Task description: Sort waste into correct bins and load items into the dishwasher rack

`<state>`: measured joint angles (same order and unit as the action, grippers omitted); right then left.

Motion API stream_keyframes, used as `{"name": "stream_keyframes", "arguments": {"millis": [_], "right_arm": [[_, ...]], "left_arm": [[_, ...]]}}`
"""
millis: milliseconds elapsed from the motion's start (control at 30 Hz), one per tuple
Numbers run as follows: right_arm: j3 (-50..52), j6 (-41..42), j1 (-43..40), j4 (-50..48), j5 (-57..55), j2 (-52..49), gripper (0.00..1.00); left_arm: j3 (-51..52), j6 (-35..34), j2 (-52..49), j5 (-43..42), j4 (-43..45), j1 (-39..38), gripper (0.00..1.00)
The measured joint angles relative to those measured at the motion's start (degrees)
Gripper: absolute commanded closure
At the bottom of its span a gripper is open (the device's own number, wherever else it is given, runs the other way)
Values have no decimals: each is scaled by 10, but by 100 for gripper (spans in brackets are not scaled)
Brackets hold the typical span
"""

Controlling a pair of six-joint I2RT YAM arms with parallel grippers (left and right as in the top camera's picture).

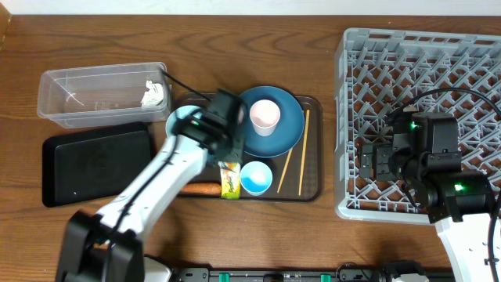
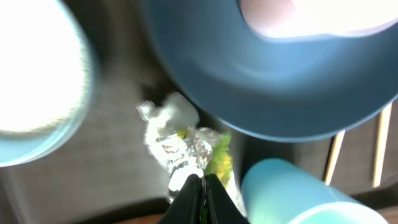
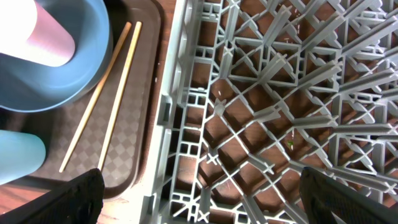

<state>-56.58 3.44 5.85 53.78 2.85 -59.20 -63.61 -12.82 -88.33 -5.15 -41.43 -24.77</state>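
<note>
Above the brown serving tray, my left gripper is shut on the far end of the yellow-green printed wrapper, a sliver of green pinched between its jaws. From overhead the wrapper lies between a pale blue bowl and the orange stick. The dark blue plate carries the pink-white cup. The chopsticks lie to its right. A second pale blue bowl is half hidden by my left arm. My right gripper hangs open over the grey dishwasher rack, holding nothing.
The clear tub at the back left holds a white paper wad. The flat black tray lies in front of it. The rack fills the right side, its left wall close to the serving tray.
</note>
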Motion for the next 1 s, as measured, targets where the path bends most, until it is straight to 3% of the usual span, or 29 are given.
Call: {"name": "stream_keyframes", "arguments": {"millis": [200,333,700,767,800,867,1000], "right_arm": [[0,0,0,0,0,0,1],[0,0,0,0,0,0,1],[0,0,0,0,0,0,1],[0,0,0,0,0,0,1],[0,0,0,0,0,0,1],[0,0,0,0,0,0,1],[0,0,0,0,0,0,1]], "left_arm": [[-80,16,76,21,6,85,94],[-99,23,101,52,70,162,94],[-99,24,13,84,242,330,93],[-99,24,-7,86,260,346,85],[-99,23,-16,86,265,352,73],[-99,27,-29,85,267,359,62],[-99,25,-32,79,266,362,55]]}}
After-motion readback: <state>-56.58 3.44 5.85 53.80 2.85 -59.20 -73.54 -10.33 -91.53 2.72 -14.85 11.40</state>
